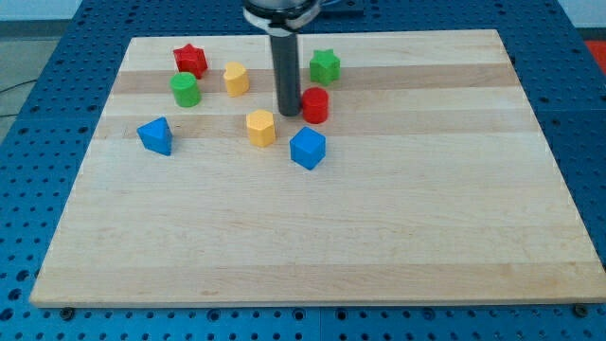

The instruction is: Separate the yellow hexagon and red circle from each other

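Observation:
The yellow hexagon (260, 127) lies on the wooden board (312, 227), a little left of centre in the upper part. The red circle (315, 105) stands to its upper right, a short gap away. My tip (288, 113) is down on the board between them, touching or almost touching the red circle's left side and just above and right of the yellow hexagon. The rod rises straight up to the view's top.
A blue cube (308, 148) lies just below my tip. A green star (325, 65) is above the red circle. A second yellow block (236, 79), a green cylinder (186, 90), a red star (190, 61) and a blue triangle (155, 134) lie to the left.

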{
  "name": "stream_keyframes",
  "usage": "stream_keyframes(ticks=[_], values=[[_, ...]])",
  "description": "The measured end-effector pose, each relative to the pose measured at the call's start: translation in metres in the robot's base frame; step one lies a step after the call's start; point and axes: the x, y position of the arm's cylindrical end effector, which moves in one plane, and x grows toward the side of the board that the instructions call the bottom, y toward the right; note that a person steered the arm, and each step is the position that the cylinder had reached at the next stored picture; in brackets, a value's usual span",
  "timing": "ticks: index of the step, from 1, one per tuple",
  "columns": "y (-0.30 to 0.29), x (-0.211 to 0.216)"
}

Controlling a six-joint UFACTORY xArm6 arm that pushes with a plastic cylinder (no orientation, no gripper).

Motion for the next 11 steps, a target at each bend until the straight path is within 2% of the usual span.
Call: stream_keyframes(ticks=[1, 2, 4, 5, 6, 8, 10, 11], values=[[0.010, 0.000], [0.040, 0.018], [0.102, 0.086], [0.036, 0.126], [-0.043, 0.136], [-0.039, 0.059], [-0.048, 0.037], [-0.087, 0.084]])
